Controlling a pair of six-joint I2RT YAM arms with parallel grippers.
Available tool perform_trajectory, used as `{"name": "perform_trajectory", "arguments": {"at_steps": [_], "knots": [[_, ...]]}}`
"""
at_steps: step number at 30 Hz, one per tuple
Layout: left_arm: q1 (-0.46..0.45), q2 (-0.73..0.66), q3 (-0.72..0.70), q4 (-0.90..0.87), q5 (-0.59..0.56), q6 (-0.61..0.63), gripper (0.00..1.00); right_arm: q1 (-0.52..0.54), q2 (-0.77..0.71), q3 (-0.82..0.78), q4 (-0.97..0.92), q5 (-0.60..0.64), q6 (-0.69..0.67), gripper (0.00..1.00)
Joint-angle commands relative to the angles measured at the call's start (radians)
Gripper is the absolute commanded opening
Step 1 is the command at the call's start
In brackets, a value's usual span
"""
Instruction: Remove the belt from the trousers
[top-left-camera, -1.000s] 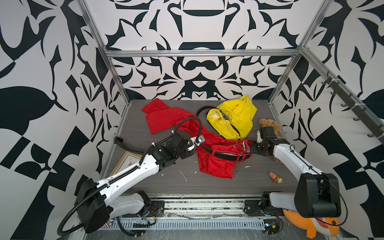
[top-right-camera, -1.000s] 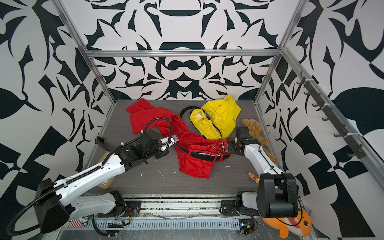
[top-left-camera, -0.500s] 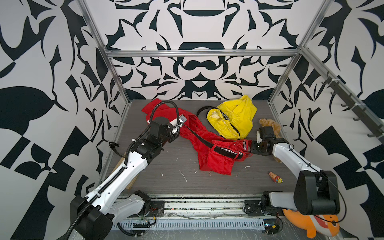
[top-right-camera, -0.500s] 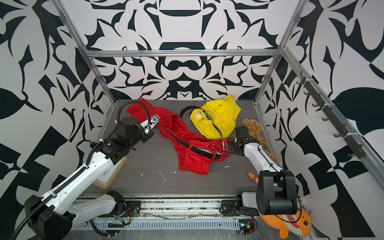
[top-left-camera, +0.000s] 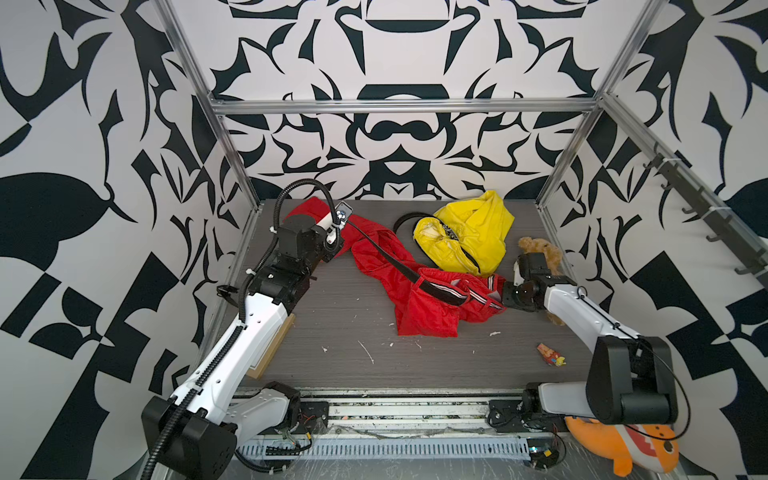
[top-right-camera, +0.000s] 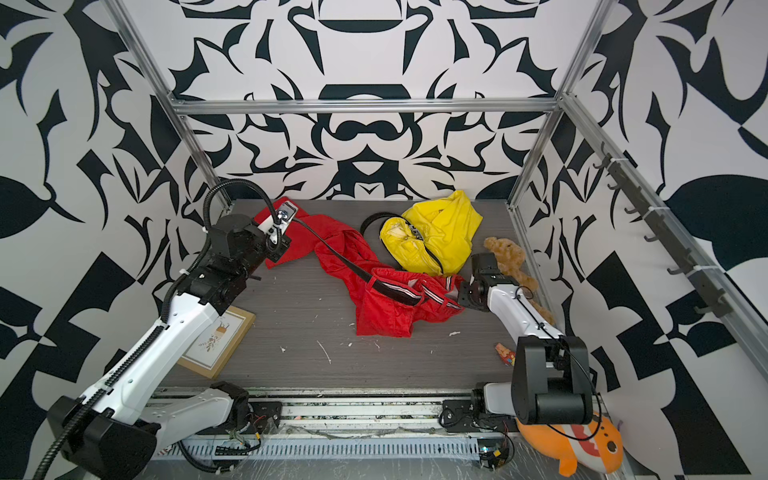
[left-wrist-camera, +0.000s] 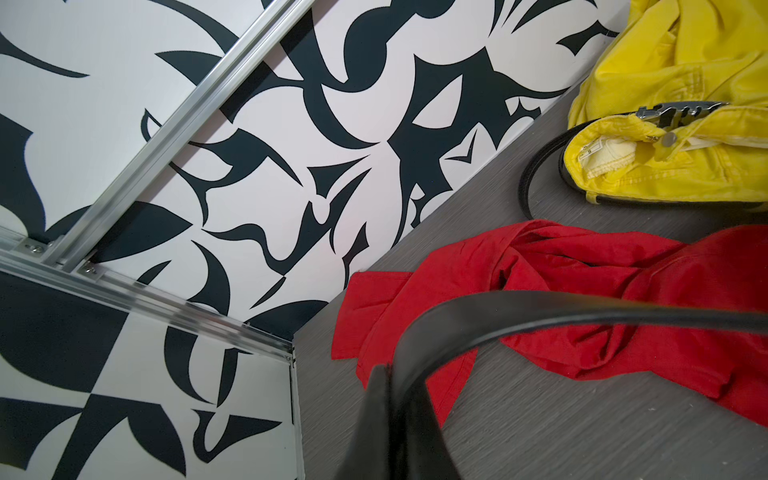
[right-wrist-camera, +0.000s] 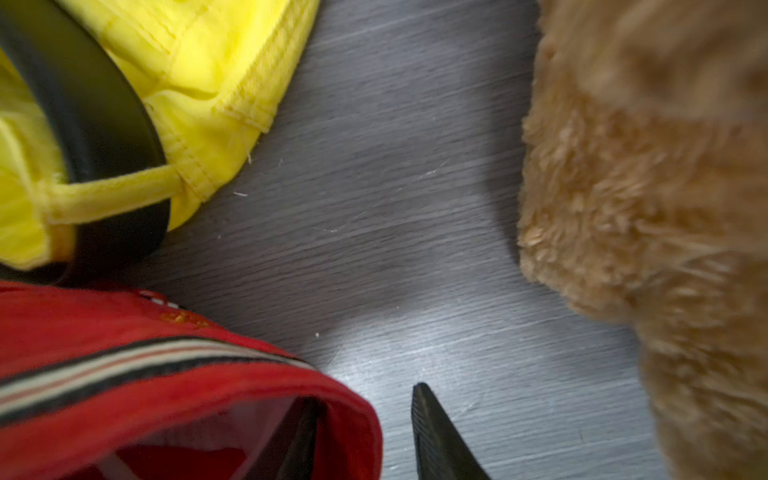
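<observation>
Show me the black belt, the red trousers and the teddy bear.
belt (left-wrist-camera: 582, 309): left wrist view, on its taut black stretch over the trousers.
red trousers (top-left-camera: 424, 316): in a top view, on the lower fabric.
teddy bear (top-left-camera: 544, 251): in a top view, on its head.

A smooth, slightly glossy belt (top-left-camera: 387, 257) is seen across matt cloth trousers (top-left-camera: 428, 318); beside the trousers, a matt wood-grain table (top-left-camera: 332, 320) and a fluffy plush toy (top-left-camera: 540, 249) are shown.
</observation>
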Motion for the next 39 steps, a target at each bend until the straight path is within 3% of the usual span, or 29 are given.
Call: {"name": "perform_trajectory", "arguments": {"at_steps": [1,39], "knots": [[0.035,0.008,0.044,0.096,-0.007,-0.017,0.0,-0.008,0.003,0.029,0.003,0.026,0.002,0.41],[0.296,0.23,0.521,0.148,0.148,-0.161,0.0,-0.124,-0.017,0.005,0.0,-0.006,-0.022,0.39]]}}
